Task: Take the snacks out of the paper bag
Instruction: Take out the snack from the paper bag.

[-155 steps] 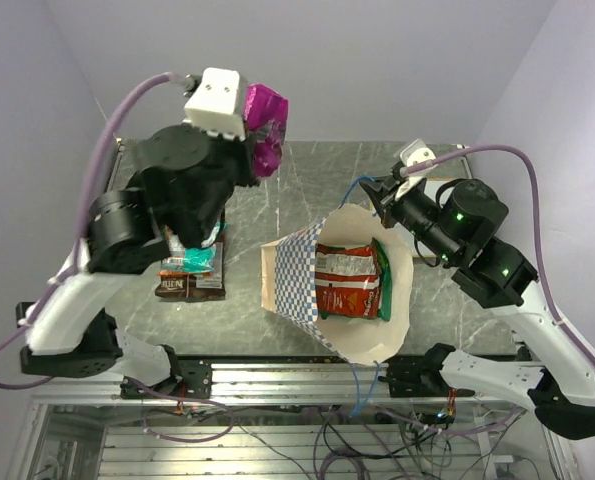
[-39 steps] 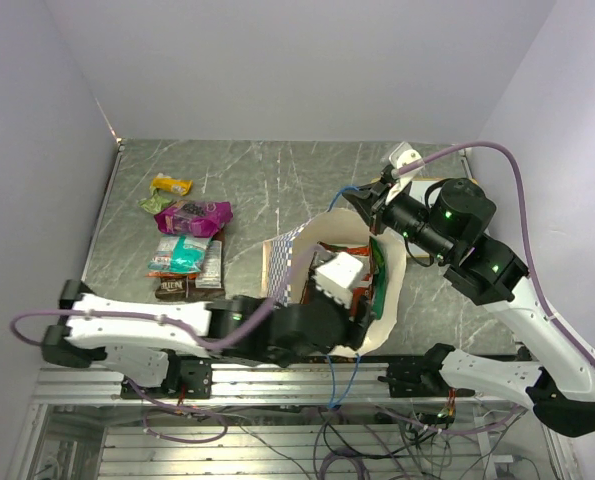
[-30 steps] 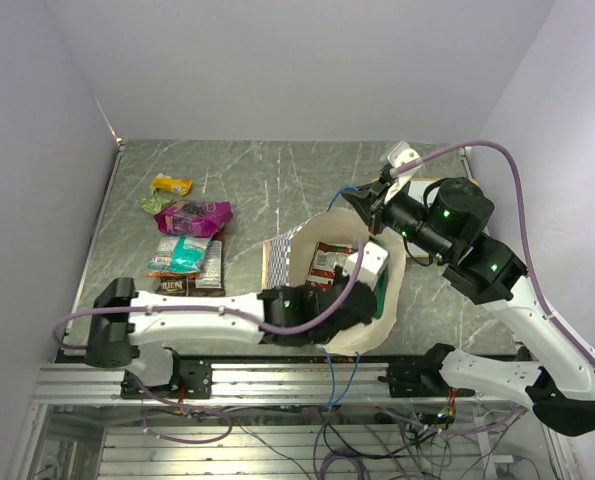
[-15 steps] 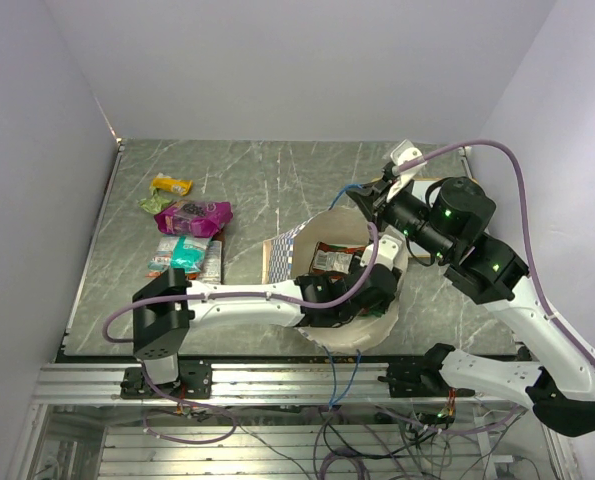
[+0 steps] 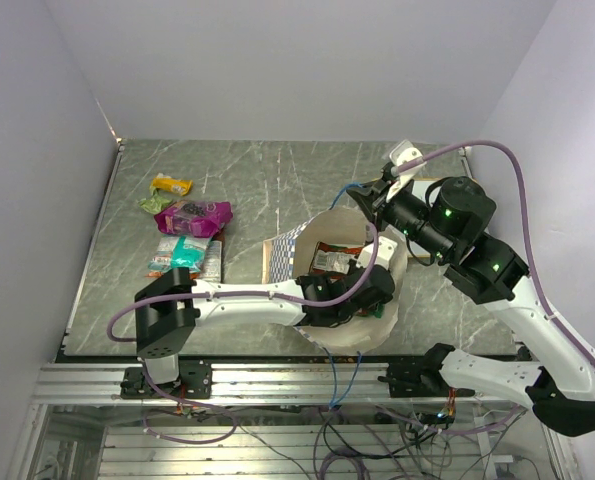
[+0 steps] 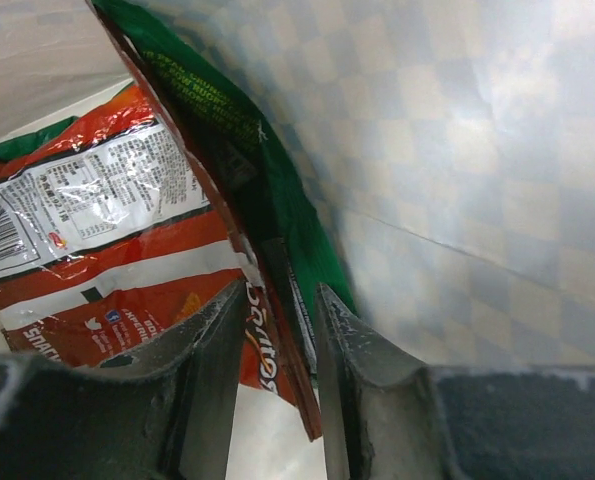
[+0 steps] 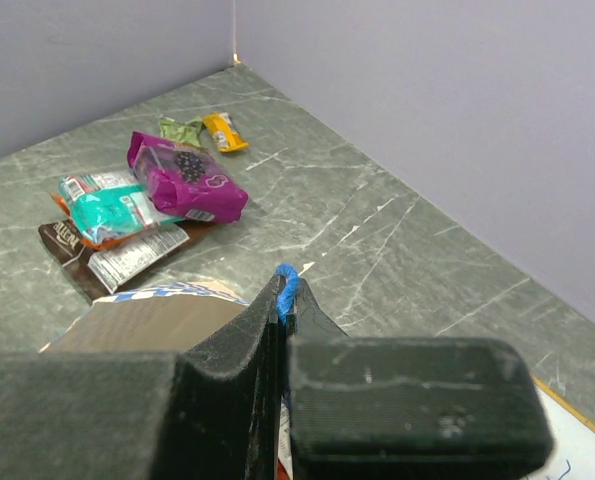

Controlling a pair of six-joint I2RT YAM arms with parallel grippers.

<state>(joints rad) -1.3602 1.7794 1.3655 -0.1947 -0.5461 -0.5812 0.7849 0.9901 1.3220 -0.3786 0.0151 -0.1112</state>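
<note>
The paper bag (image 5: 322, 240) has its mouth open upward. My right gripper (image 5: 363, 199) is shut on its blue cord handle (image 7: 286, 275) and holds the rim (image 7: 157, 320) up. My left gripper (image 5: 362, 290) is deep inside the bag. In the left wrist view it (image 6: 280, 300) is open, and its fingers stand either side of the lower edge of a red packet (image 6: 107, 250) with green (image 6: 227, 130) against it. Magenta (image 5: 194, 216), teal (image 5: 182, 253), dark brown (image 5: 212, 265), yellow (image 5: 170, 185) and green (image 5: 155, 203) snacks lie on the table at left.
The grey marble table (image 5: 277, 180) has walls behind and at both sides. The taken-out snacks also show in the right wrist view, magenta (image 7: 182, 180) on top. A white board corner (image 7: 577, 440) lies by the right arm.
My left arm, which held the magenta packet high 5 s ago, has reached into the bag and gone deeper over the last second. My right gripper has kept its hold on the handle.
</note>
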